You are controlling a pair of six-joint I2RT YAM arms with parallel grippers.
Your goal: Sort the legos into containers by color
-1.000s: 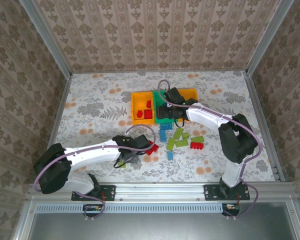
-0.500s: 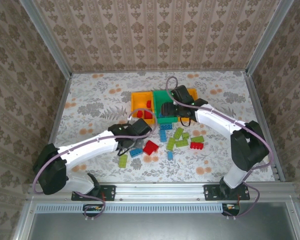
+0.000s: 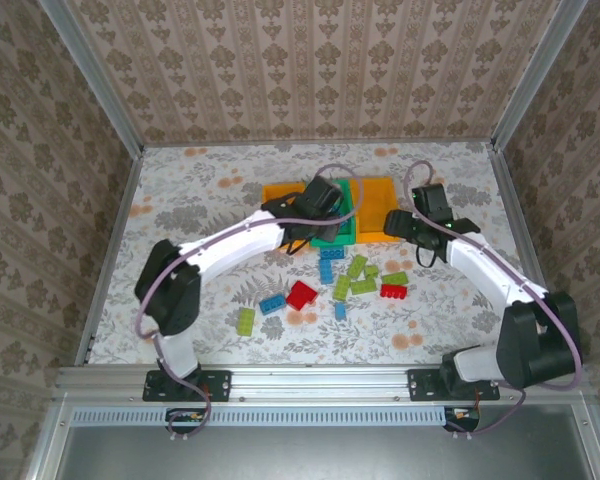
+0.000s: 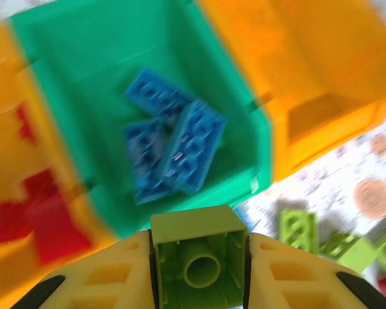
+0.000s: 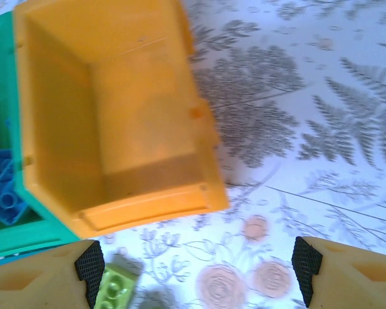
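My left pincer (image 4: 199, 270) is clamped on a lime lego (image 4: 196, 232) above the green bin (image 4: 241, 116) holding blues (image 4: 174, 145), so a drop now mis-sorts it; the empty orange bin (image 4: 321, 71) sits at 2 o'clock, my right pincer (image 5: 196, 267) spread apart near it.

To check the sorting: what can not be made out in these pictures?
Top view: left orange bin, mostly hidden under the left arm.
Left wrist view: red legos, blurred and cut by the left edge; number unclear.
Right wrist view: green bin, cut by the left edge.
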